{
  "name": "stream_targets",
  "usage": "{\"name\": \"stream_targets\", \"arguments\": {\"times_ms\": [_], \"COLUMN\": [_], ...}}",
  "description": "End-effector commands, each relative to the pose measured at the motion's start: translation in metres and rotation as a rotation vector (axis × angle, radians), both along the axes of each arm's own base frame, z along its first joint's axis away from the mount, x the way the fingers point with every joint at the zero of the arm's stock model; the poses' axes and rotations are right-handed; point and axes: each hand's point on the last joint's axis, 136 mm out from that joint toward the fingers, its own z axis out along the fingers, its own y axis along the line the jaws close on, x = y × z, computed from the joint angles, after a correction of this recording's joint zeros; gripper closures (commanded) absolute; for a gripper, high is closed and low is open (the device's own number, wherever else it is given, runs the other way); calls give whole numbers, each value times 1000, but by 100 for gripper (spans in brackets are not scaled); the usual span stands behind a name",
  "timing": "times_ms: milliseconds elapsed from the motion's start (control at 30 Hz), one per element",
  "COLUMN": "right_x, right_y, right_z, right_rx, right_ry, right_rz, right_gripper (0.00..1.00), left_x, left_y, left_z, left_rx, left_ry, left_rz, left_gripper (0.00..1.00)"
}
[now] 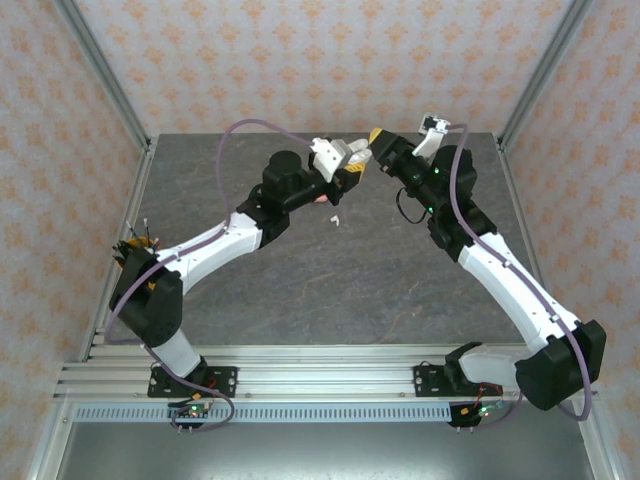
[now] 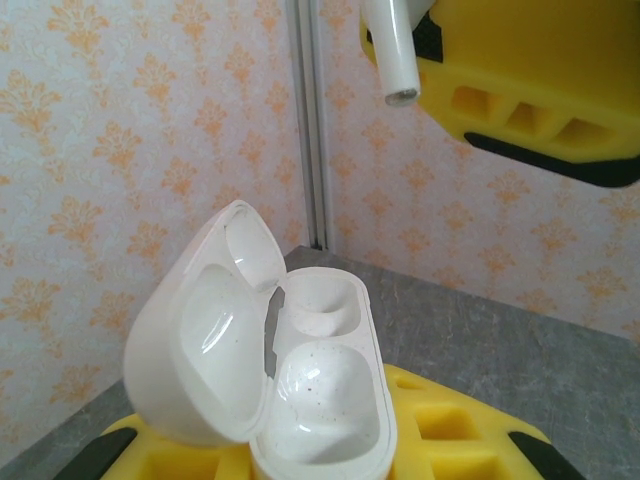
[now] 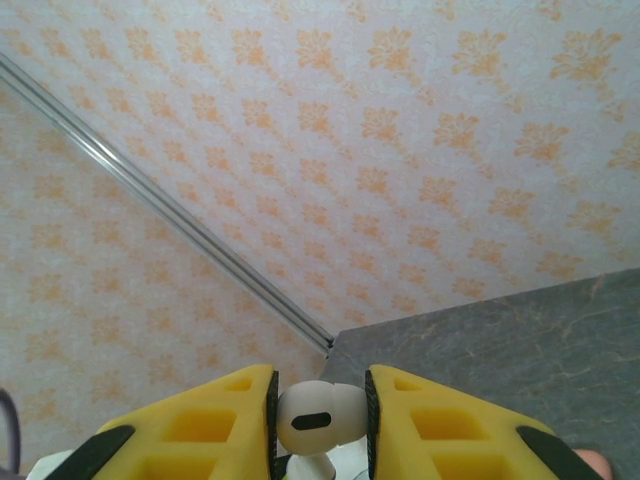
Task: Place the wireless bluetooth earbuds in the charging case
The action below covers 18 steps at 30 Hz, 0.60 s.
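Note:
My left gripper is shut on the white charging case, holding it above the table with its lid swung open to the left. Both wells look empty. My right gripper is shut on a white earbud, head pinched between the pads, stem pointing down. In the left wrist view that earbud's stem hangs above the case, apart from it, beside the right gripper's yellow finger. In the top view the right gripper meets the left one at the table's far middle. Another white earbud lies on the table.
A coral-pink object peeks out from under the left wrist, mostly hidden. The grey stone-patterned table is bordered by patterned walls and aluminium posts. Both forearms slope in from the near corners.

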Motion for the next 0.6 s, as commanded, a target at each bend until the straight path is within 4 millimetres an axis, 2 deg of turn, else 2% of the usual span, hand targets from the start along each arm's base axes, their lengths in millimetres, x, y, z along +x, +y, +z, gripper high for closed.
{"name": "stream_targets", "arguments": {"times_ms": [0,200,567], "right_x": [-5,-5,-2], "right_y": [12,22,27], "right_z": [11,4,-11], "right_rx": [27,19,5], "right_ry": [-48,-36,-8], "right_rz": [53,80,88], "right_gripper": [72,72,73], "left_x": [2,4,4], "left_y": [-5,-7,-7], "left_z": [26,29,35], "left_rx": [-48,-54,-65], "left_ry": [-60,-64,-69], "left_rz": [-4,-6,-10], "left_gripper": [100,100,100]}}
